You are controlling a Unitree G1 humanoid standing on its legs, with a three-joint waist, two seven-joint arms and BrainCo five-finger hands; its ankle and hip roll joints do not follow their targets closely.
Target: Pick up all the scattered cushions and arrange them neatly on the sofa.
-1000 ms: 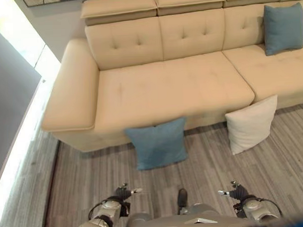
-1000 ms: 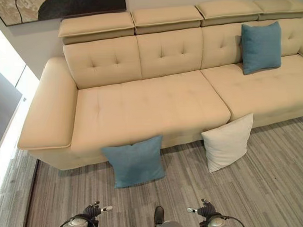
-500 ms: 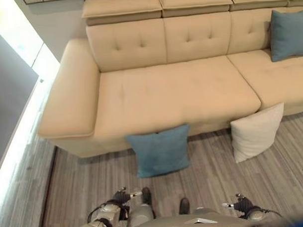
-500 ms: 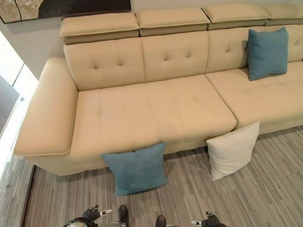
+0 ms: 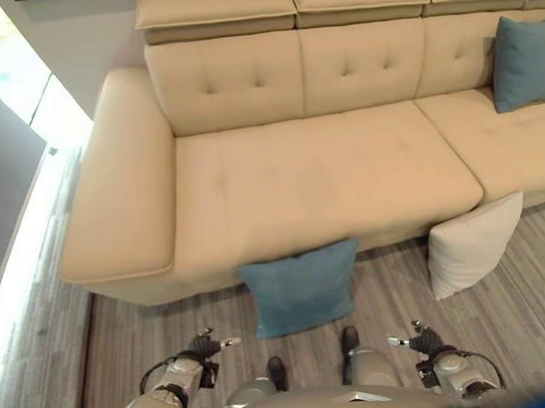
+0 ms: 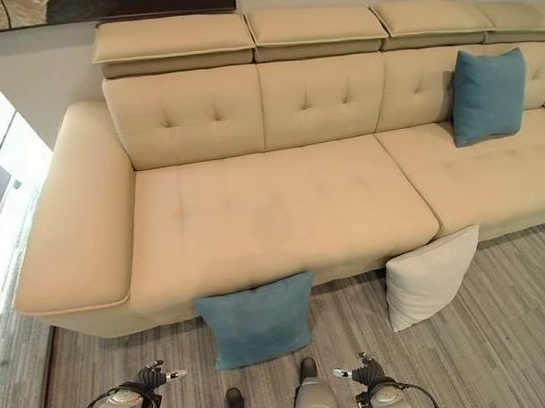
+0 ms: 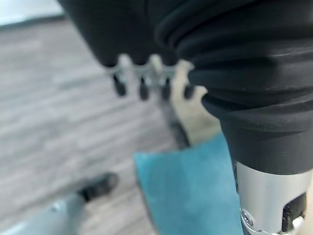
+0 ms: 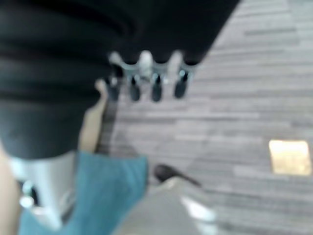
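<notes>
Blue cushion (image 5: 302,286) leans on sofa (image 5: 316,180), between relaxed, empty robot hands (image 5: 208,346) (image 5: 419,342).

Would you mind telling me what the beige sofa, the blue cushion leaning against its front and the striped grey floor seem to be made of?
The beige tufted sofa looks like leather or faux leather: smooth, with a soft sheen and buttoned dimples. The blue square cushion on the floor seems woven fabric, matte with a fine grain. The grey striped floor could be wood-look planks or low carpet; the narrow streaks leave that open.
</notes>
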